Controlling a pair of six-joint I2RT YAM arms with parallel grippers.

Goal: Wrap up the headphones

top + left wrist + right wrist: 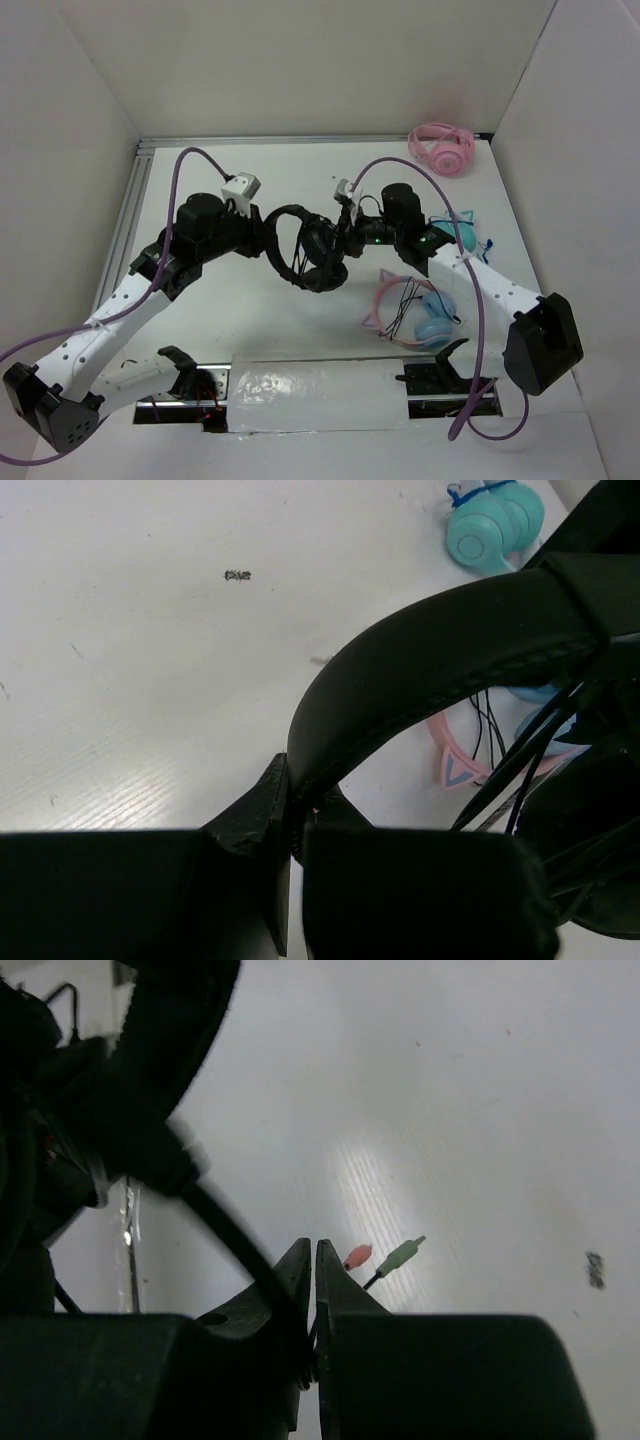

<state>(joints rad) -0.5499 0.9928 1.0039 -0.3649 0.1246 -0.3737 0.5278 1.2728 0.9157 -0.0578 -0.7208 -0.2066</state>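
Note:
The black headphones [305, 245] hang between my two grippers over the middle of the table. My left gripper [266, 236] is shut on the padded headband [440, 640], which arches up and to the right from between the fingertips [295, 802]. My right gripper [346, 232] is at the earcup side. Its jaws [315, 1250] are nearly together, with the thin black cable [225, 1225] running down into the slit between them. A pink plug [357, 1256] and a green plug [401, 1256] show just past the fingertips.
Pink headphones [441, 148] lie at the back right corner. Pink-and-blue cat-ear headphones [410, 312] lie under the right arm, and a teal pair [455, 232] lies behind them. White walls enclose the table. A shiny strip [310, 395] covers the front edge.

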